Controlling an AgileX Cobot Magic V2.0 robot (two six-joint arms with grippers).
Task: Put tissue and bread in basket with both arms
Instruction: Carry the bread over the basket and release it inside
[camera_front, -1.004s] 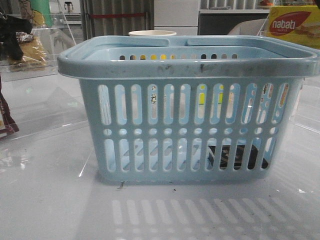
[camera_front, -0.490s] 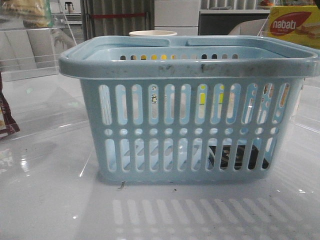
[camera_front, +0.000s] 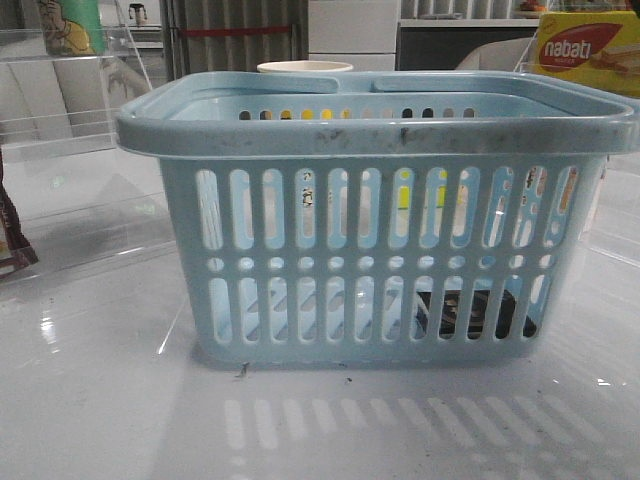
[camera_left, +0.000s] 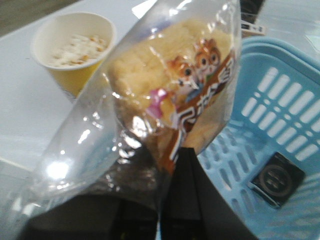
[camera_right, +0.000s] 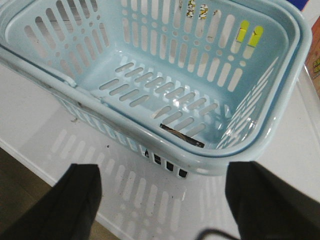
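The light blue basket (camera_front: 380, 125) stands mid-table. The blackish tissue pack (camera_front: 470, 315) lies flat on its floor at the right, seen through the slots. In the left wrist view my left gripper (camera_left: 161, 192) is shut on the clear wrapper of the bread (camera_left: 165, 75) and holds it in the air beside the basket (camera_left: 280, 110), above its rim, with the tissue (camera_left: 277, 179) below. My right gripper (camera_right: 165, 205) is open and empty above the table, just outside the basket's rim (camera_right: 250, 160). The tissue (camera_right: 182, 136) shows there only as a dark edge. Neither gripper shows in the front view.
A paper cup (camera_left: 75, 47) of pale snack pieces stands behind the basket (camera_front: 305, 67). A yellow-and-red nabati box (camera_front: 585, 50) is at the far right. A maroon snack packet (camera_front: 12, 240) is at the left edge. Clear plastic stands are at the back left.
My left gripper with the bread has risen out of the front view at the upper left. The basket and tissue have not moved.
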